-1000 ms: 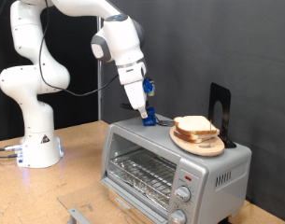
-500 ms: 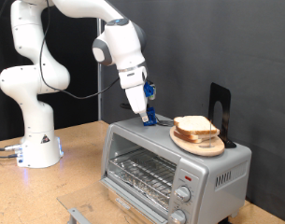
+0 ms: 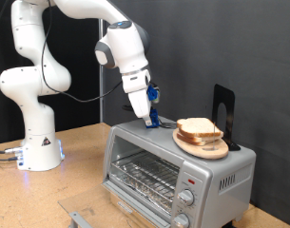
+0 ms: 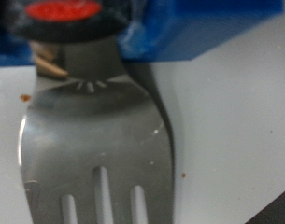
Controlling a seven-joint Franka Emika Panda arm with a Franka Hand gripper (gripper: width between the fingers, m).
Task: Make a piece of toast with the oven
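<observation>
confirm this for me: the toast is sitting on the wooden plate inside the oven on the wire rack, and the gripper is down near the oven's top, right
Not quite. The two slices of toast do sit on the wooden plate, but the plate is on top of the oven, not inside on the wire rack, which is bare in the exterior view. The gripper is indeed low over the oven's top.

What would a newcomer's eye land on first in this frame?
Probably the white robot arm's gripper, lowered onto the top of the boxy silver-grey toaster oven, its blue fingers open around a slotted metal spatula that fills the wrist view. Toward the exterior view's right, two pale beige slices of toast sit on a round tan wooden plate atop the oven.
</observation>
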